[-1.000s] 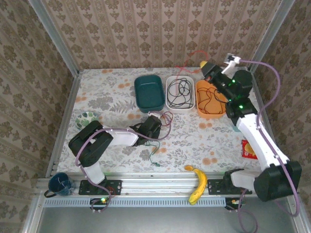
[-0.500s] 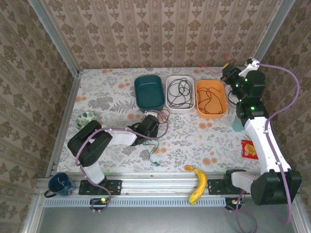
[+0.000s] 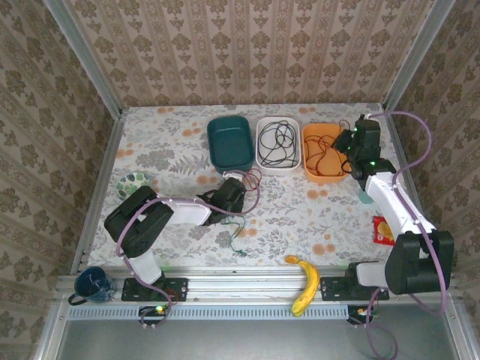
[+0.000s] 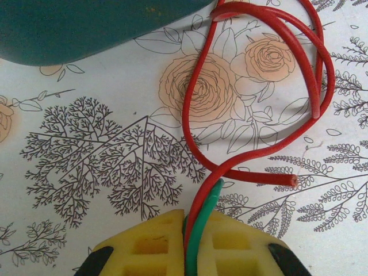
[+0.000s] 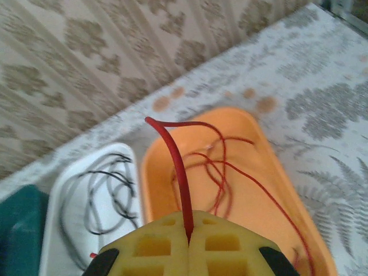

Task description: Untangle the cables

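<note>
Up at two o'clock on the floral table (image 3: 165, 142), the right gripper (image 5: 188, 230) hangs over the orange tray (image 5: 253, 155). Its yellow pads are clenched on a red wire (image 5: 177, 161) whose thin strands trail down into that tray. Next door, at twelve o'clock, the white tray (image 5: 63, 253) holds the black cable (image 3: 276, 144), lying loose and on its own. That one looks sorted to me.

Now to the middle of the table! The left gripper (image 4: 195, 227) sits low, pads squeezed tight on two strands at once, the red cable (image 4: 270, 177) and the green cable (image 4: 196, 241), side by side in the same pinch. The red one curls out in a loop towards the teal tray (image 4: 86, 23) at eleven o'clock and crosses over itself just ahead of the pads. The green tail runs back towards six o'clock.

By my reading, the step in hand is settling that red wire into the orange tray. To do it well, I'd bring the pads down inside the tray's walls before letting go, so the springy end can't flick back over the rim. Over on the left, that shared pinch is the hard part. Any pull should be slow and run along the strand, and watch the crossing in the loop, because a sideways yank could cinch it into a knot.
</note>
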### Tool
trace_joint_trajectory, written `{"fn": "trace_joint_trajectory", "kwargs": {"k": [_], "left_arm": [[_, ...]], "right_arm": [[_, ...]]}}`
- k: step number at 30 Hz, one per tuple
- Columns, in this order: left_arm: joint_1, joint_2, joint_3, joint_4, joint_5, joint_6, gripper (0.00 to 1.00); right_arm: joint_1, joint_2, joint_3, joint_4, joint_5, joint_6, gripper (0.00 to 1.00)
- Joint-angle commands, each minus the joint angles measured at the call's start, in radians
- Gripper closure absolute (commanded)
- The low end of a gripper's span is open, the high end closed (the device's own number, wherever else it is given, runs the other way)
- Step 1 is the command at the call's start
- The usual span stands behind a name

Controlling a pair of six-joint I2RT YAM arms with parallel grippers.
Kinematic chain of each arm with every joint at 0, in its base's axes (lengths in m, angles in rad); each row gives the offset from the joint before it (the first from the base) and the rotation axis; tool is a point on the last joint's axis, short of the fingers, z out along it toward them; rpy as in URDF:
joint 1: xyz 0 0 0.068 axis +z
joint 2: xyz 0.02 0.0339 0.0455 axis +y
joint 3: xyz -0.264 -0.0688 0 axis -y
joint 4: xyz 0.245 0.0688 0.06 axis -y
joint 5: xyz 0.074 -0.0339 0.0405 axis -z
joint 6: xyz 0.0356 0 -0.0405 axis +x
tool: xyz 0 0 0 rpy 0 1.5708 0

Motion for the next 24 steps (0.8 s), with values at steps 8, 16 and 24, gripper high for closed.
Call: {"fn": "trace_joint_trajectory", "kwargs": {"k": [8,16,24], "left_arm": [[-0.006,-0.006,-0.025,-0.086,-0.049,-0.011,1.0],[-0.008,-0.002,-0.019,-0.086,-0.046,-0.008,1.0],[-0.009,-0.003,-0.017,-0.091,-0.049,-0.004,1.0]], "right_arm": [[0.013,0.206,0.046,-0.192,0.066,-0.048,0.96],[0.025,0.312,0.125,-0.236,-0.063,-0.077,0.93],[0.037,0.346,0.171,-0.229,-0.159,-0.117,0.9]]}}
